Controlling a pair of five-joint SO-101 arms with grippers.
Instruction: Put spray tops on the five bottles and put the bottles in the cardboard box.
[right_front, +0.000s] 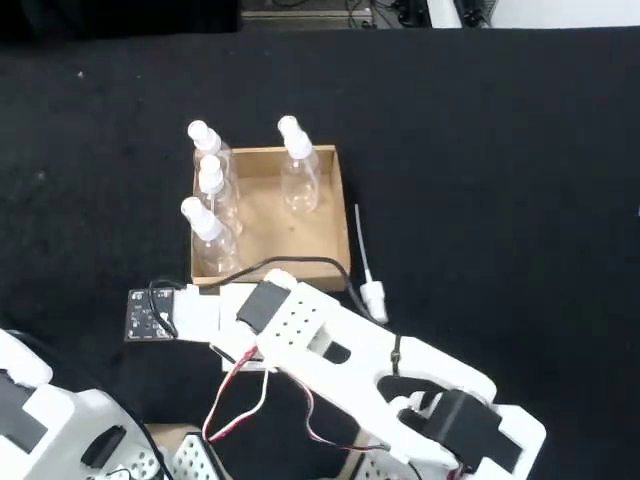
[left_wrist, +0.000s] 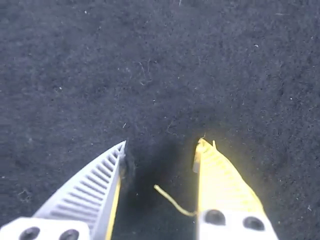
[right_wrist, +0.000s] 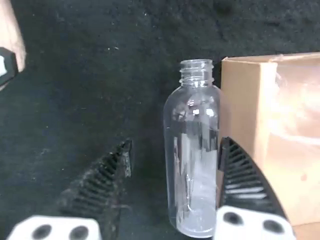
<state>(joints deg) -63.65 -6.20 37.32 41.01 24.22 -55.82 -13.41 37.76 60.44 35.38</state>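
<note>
A clear bottle (right_wrist: 194, 150) with no top lies on its side on the black cloth beside the cardboard box (right_wrist: 280, 130). My right gripper (right_wrist: 175, 145) is open around it, one black finger close against the bottle and the other well apart. In the high view the right arm reaches across the front of the box (right_front: 325, 215), its gripper (right_front: 152, 315) near the box's front left corner. Several bottles with white spray tops (right_front: 207, 232) stand inside the box. A loose spray top (right_front: 372, 295) with its long tube lies just right of the box. My left gripper (left_wrist: 162, 145) hangs open over bare cloth.
The left arm's white base (right_front: 50, 425) sits at the near left corner. Red and white cables (right_front: 240, 400) loop beneath the right arm. Black cloth covers the table all round the box.
</note>
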